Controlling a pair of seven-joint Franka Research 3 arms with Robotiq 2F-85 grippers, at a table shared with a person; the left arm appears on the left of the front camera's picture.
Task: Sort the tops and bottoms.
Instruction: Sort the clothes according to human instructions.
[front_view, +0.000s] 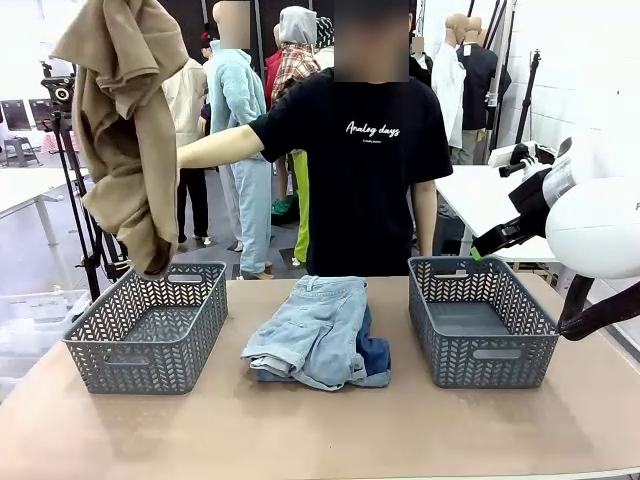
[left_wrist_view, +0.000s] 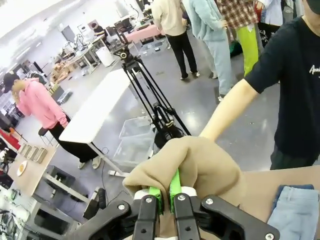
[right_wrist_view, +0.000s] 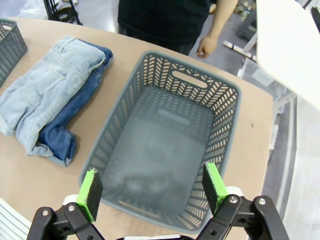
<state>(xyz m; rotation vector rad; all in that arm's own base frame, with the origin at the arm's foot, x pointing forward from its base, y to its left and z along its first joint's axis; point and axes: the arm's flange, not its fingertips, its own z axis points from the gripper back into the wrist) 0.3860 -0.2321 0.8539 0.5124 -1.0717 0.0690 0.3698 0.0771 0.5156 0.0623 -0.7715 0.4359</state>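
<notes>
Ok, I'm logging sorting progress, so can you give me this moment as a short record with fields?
Left pincer: shut on the tan top, which is held high beside the left basket
Right pincer: open, above the right basket
Baskets: nothing in either
Denim: pale jeans folded over darker shorts, lying between the baskets
Person: one arm stretched toward the tan top

upper left: tan top (front_view: 125, 130) hangs bunched above left grey basket (front_view: 140, 360) | centre: pale denim (front_view: 310, 325) folded over darker denim (front_view: 375, 352) on bench (front_view: 320, 430) | right: right grey basket (front_view: 490, 355), white arm (front_view: 595, 225) at edge | behind: person (front_view: 365, 170), one arm stretched behind tan top
</notes>
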